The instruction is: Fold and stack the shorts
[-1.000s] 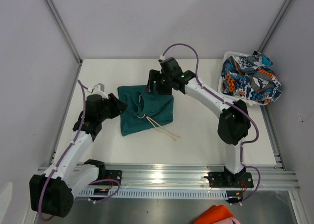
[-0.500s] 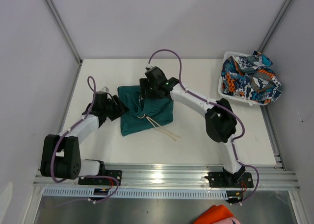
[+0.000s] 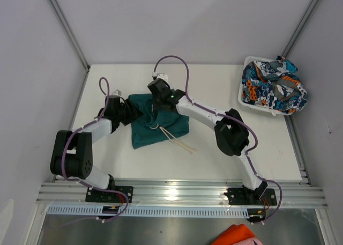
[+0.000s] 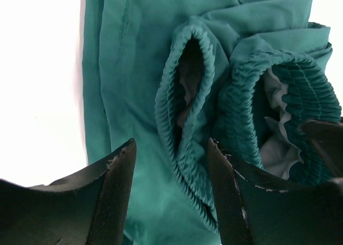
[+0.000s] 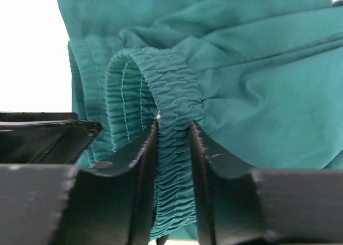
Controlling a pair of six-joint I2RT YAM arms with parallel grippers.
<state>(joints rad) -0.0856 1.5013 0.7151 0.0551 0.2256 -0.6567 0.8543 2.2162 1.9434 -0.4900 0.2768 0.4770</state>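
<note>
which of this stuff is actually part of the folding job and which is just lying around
Part of the job:
teal shorts, mid-table
printed shorts, heaped at far right

Just lying about:
white basket holding the printed pair
orange cloth, off the table's near edge

From above, the right hand [image 3: 155, 101] sits over the teal shorts [image 3: 167, 126] at the waistband, fingertips hidden. Orange cloth [image 3: 236, 236] gets chopped by the near edge, and the printed shorts [image 3: 270, 87] bury most of the basket [image 3: 257, 108].
</note>
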